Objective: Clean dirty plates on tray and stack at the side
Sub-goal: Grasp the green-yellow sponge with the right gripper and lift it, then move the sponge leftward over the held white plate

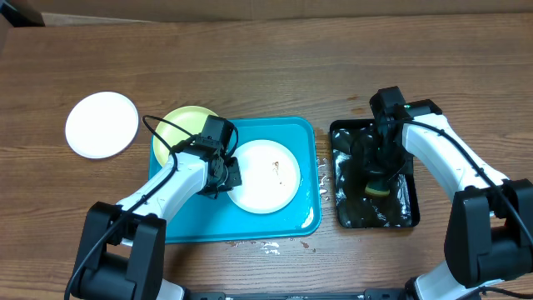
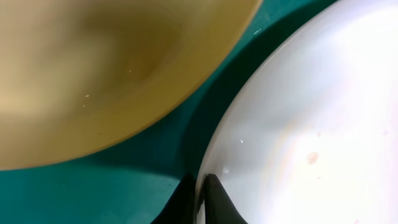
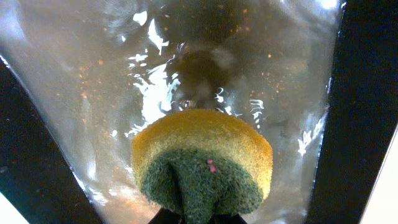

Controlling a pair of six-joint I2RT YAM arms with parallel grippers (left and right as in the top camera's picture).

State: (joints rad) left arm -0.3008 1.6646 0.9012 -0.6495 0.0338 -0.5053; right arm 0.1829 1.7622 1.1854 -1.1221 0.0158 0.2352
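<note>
A turquoise tray [image 1: 200, 225] holds a white plate [image 1: 265, 175] with small brown smears and a pale yellow-green plate [image 1: 185, 123] behind it. A second white plate [image 1: 102, 124] lies on the table at the far left. My left gripper [image 1: 226, 173] is shut on the left rim of the white plate in the tray; the left wrist view shows its fingers [image 2: 199, 199] pinching that rim [image 2: 298, 124], with the yellow-green plate [image 2: 106, 74] beside it. My right gripper [image 1: 379, 177] is shut on a yellow-and-green sponge [image 3: 202, 165] over the black tray [image 1: 408, 208].
The black tray [image 3: 81, 93] holds soapy water. Water is spilled on the table between the two trays [image 1: 323, 179] and at the turquoise tray's front edge [image 1: 266, 245]. Cardboard stands along the table's far edge [image 1: 250, 8].
</note>
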